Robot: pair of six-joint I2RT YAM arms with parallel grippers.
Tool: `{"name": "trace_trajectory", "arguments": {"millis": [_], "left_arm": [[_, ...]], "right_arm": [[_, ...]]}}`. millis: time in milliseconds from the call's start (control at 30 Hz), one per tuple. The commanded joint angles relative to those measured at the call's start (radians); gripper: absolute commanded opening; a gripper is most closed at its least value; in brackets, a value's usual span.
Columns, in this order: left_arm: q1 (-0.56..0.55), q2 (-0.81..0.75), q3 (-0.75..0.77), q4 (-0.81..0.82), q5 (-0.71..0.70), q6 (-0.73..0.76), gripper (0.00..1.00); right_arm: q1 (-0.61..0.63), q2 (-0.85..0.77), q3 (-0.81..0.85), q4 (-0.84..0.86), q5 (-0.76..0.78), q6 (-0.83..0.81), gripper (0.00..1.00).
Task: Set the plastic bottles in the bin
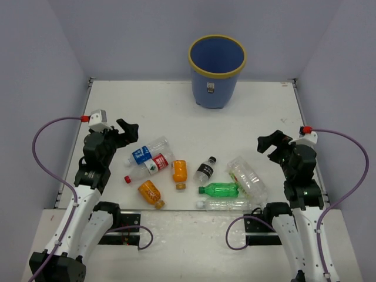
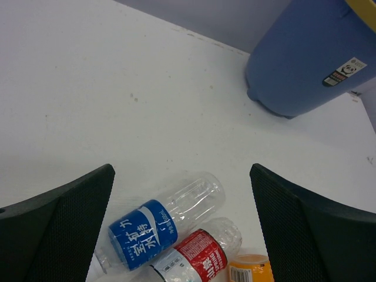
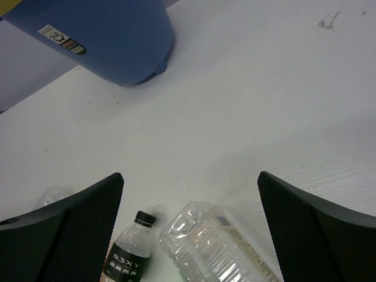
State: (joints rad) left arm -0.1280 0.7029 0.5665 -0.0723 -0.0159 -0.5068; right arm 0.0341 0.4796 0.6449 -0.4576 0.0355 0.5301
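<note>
The blue bin (image 1: 216,70) with a yellow rim stands at the far middle of the table; it also shows in the left wrist view (image 2: 305,59) and the right wrist view (image 3: 106,35). Bottles lie in a loose group near the front: blue-labelled (image 1: 147,150) (image 2: 153,229), red-labelled (image 1: 151,165) (image 2: 197,255), two orange (image 1: 179,173) (image 1: 150,193), black-labelled (image 1: 205,169) (image 3: 128,258), green (image 1: 220,189), and two clear (image 1: 248,176) (image 1: 226,204). The larger clear bottle shows in the right wrist view (image 3: 217,247). My left gripper (image 1: 128,130) is open above the table left of the bottles. My right gripper (image 1: 269,143) is open to their right.
White table with raised walls on three sides. A red cap (image 1: 127,179) is on the red-labelled bottle. Purple cables loop beside both arms.
</note>
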Motion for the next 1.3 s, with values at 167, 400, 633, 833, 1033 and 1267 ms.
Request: {"name": "trace_trajectory", "arguments": {"millis": [167,400,633,833,1033,1267], "left_arm": [[-0.002,-0.02,-0.04,0.132,0.038,-0.006,1.0],[-0.002,0.019,-0.078,0.216,0.064,-0.037,1.0],[-0.004,0.081,-0.077,0.249,0.069,-0.028,1.0],[-0.002,0.076,-0.08,0.24,0.055,-0.01,1.0],[-0.002,0.052,-0.111,0.296,0.131,-0.013,1.0],[-0.002,0.049,-0.112,0.293,0.131,-0.017,1.0]], "right_arm": [[0.0,-0.023,0.034,-0.07,-0.025,-0.033,0.99],[0.087,0.137,0.06,-0.178,-0.122,-0.092,0.99],[0.315,0.41,0.16,-0.258,0.051,-0.076,0.99],[0.449,0.628,0.295,-0.375,0.198,-0.127,0.99],[0.461,0.74,0.342,-0.437,0.181,-0.252,0.99],[0.463,0.784,0.332,-0.4,0.006,-0.386,0.99]]}}
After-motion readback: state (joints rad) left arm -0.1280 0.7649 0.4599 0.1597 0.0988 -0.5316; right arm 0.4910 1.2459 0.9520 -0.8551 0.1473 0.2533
